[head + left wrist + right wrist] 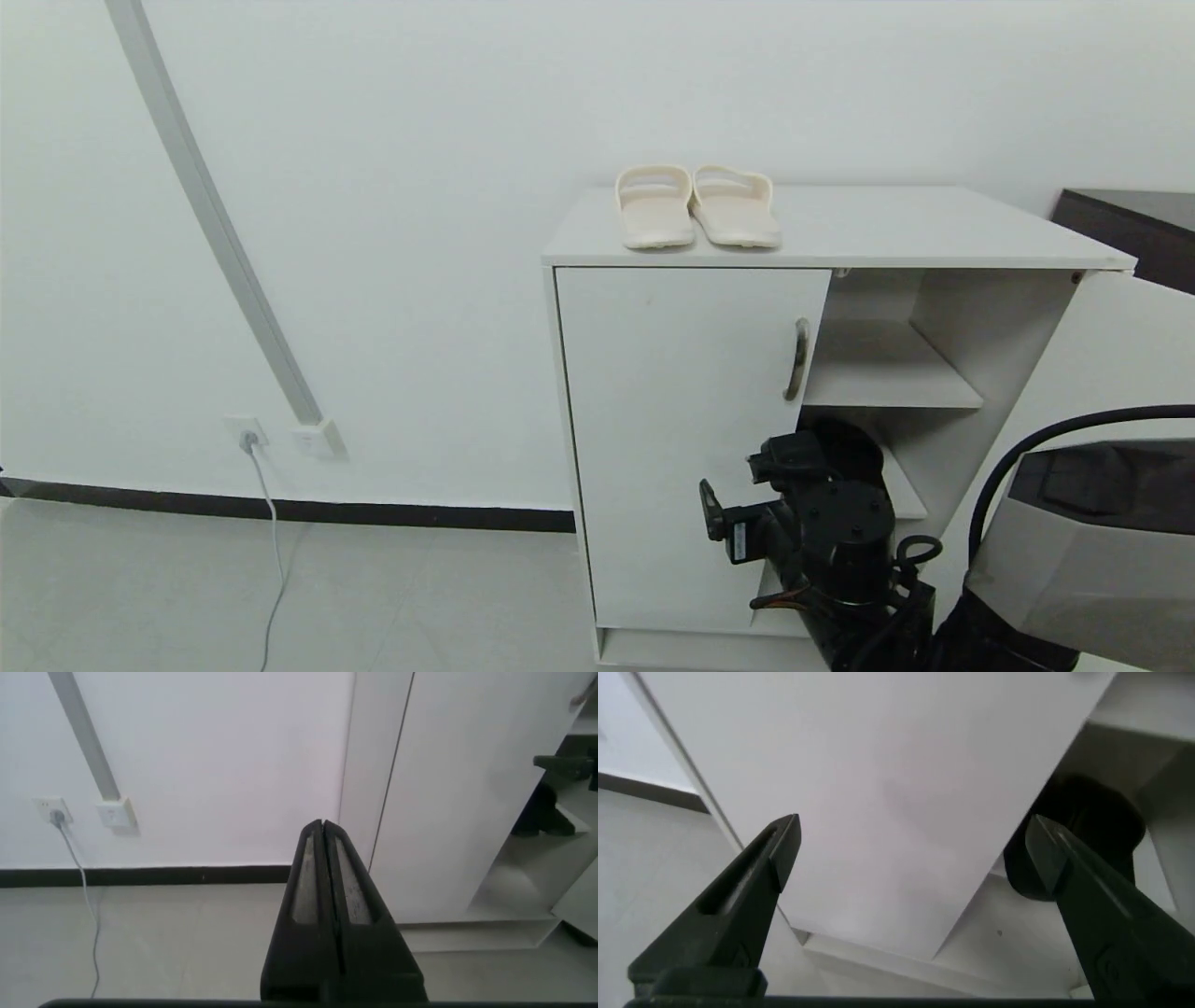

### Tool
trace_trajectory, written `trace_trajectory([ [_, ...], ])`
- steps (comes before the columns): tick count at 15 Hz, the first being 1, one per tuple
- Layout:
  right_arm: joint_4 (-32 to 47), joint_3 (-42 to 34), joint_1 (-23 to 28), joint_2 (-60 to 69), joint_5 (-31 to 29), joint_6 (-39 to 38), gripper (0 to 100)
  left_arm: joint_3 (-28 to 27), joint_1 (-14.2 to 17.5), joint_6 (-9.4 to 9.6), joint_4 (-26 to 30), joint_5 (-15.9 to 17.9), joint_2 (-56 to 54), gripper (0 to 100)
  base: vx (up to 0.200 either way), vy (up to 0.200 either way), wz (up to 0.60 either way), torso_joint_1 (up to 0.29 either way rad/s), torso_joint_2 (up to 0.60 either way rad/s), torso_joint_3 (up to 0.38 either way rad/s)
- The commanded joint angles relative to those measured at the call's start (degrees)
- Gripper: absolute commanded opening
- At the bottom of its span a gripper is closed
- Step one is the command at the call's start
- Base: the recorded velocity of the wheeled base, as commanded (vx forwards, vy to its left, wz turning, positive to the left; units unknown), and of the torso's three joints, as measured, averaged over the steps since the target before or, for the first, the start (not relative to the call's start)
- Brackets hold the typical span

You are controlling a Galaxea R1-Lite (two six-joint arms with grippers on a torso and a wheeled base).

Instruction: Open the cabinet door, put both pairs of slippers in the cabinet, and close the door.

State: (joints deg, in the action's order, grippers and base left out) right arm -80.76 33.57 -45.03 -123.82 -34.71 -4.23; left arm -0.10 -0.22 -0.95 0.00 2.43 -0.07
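Cream slippers: I see the pair of cream open-toe rubber slippers (695,205) side by side on top of the white two-door wooden cabinet (934,229), towards its left end, with one end of each at the front edge.

Cabinet doors: the white left door (681,439) is closed, and its curved metal handle (798,359) is on the inner edge. The white right door (1111,345) is swung wide open to the right, so I can see the white shelves (878,373) inside.

Dark shape: a black rounded shape (1083,831) sits on the shelf below the upper one, just past the closed door's edge. I cannot tell whether it is the second pair.

Right gripper: the right gripper (913,826) is low in front of the cabinet, facing the closed left door near its inner edge. Its black fingers (738,896) are spread wide with nothing between them.

Left gripper: the left gripper (322,873) has its two fingers pressed flat together and nothing in its grasp. It points at the cabinet's left side and the white wall beside it, above the floor.

Surroundings: on the wall left of the cabinet I see a white wall socket (246,431) with a grey cable (275,551) running down to the pale tiled floor (140,597), and a grey slanted conduit strip (215,215). A dark piece of furniture (1130,233) stands behind the open door.
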Motion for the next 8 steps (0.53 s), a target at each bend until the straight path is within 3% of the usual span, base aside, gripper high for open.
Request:
trace_trajectory([
  [1, -0.01, 0.0, 0.03, -0.11, -0.01, 0.01, 100, 0.01, 0.04, -0.02, 0.0, 0.04, 0.07, 0, 0.0, 0.0, 0.0, 0.129, -0.47, -0.334],
  [8, -0.01, 0.0, 0.03, -0.11, -0.01, 0.1, 100, 0.01, 0.04, -0.02, 0.0, -0.05, 0.07, 0, 0.0, 0.0, 0.0, 0.163, -0.49, -0.32],
])
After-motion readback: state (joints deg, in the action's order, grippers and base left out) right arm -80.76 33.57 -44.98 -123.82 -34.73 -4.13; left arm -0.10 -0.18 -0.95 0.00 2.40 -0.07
